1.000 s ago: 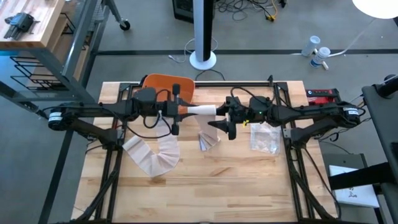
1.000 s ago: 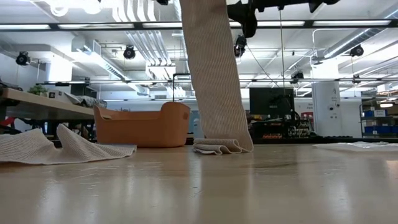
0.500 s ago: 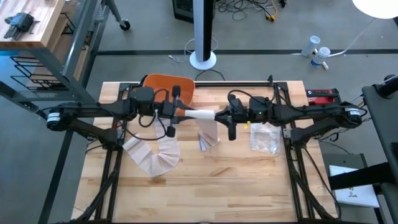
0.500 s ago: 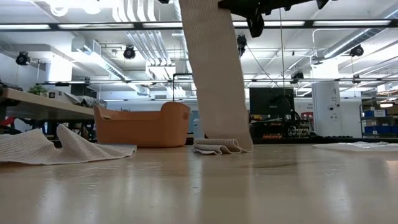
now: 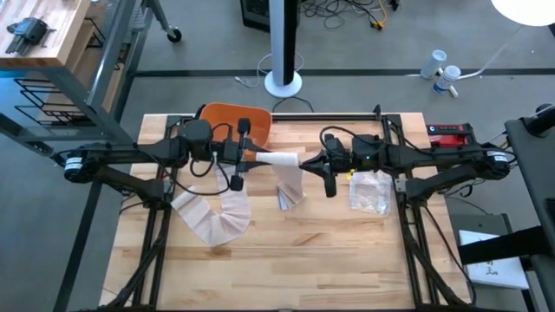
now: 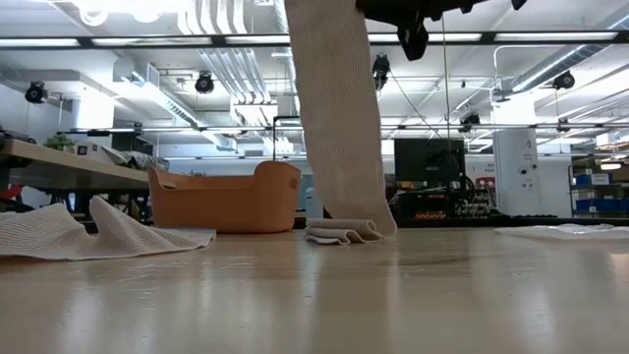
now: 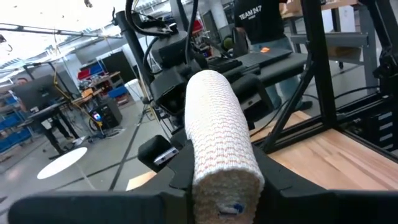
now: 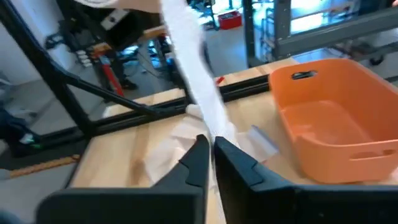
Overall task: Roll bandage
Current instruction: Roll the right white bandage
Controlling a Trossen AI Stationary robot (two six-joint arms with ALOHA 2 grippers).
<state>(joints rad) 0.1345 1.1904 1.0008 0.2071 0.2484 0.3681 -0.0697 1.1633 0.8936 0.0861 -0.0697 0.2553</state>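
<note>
From above, my left gripper (image 5: 250,159) pinches the bandage roll (image 5: 279,159) over the middle of the table (image 5: 286,251), with my right gripper (image 5: 323,165) meeting the roll's other end; the loose strip (image 5: 291,182) drops to a small heap below. Whether my right fingers are on the roll I cannot tell here, and if they are not, the roll could tilt in my left pinch and wind crooked. At table height the strip (image 6: 339,118) hangs straight to the folded heap (image 6: 342,232), but the roll and one set of fingers are cut off above; a second bandage (image 6: 88,234) lies crumpled to the side, before the orange bin (image 6: 226,197). My left wrist shows the roll (image 7: 219,134) clamped endwise between my fingers (image 7: 273,180); its far end is hidden. My right wrist shows my fingers (image 8: 196,163) nearly together beside the strip (image 8: 198,81), too blurred to say whether they touch it.
</note>
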